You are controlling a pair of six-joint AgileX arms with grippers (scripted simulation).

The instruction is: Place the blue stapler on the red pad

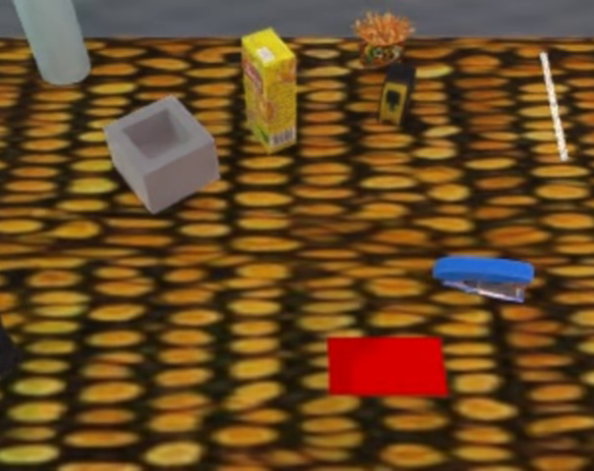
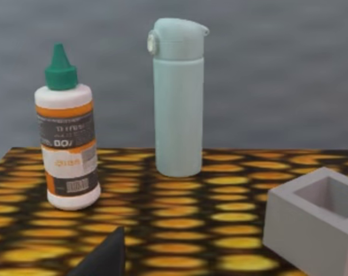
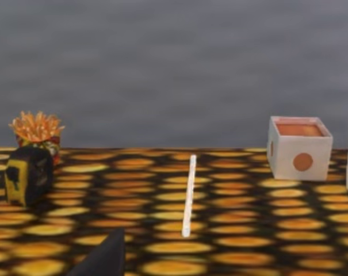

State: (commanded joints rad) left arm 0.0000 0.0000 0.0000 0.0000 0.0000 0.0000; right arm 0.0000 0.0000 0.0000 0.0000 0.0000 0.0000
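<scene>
Lying near table's right edge, blue stapler point(image 1: 484, 276) sat apart from red pad point(image 1: 387, 365), pad toward front edge. Only a jaw tip of each gripper visible; state untellable. Left arm parked at left edge. Risk judged: narrow stapler could slip or twist if grasped off-centre.

From my overhead feed: the blue stapler point(image 1: 484, 276) lies flat on the counter's right half, blue top over grey base, just beyond the red pad point(image 1: 387, 366), a flat, bare rectangle.
</scene>
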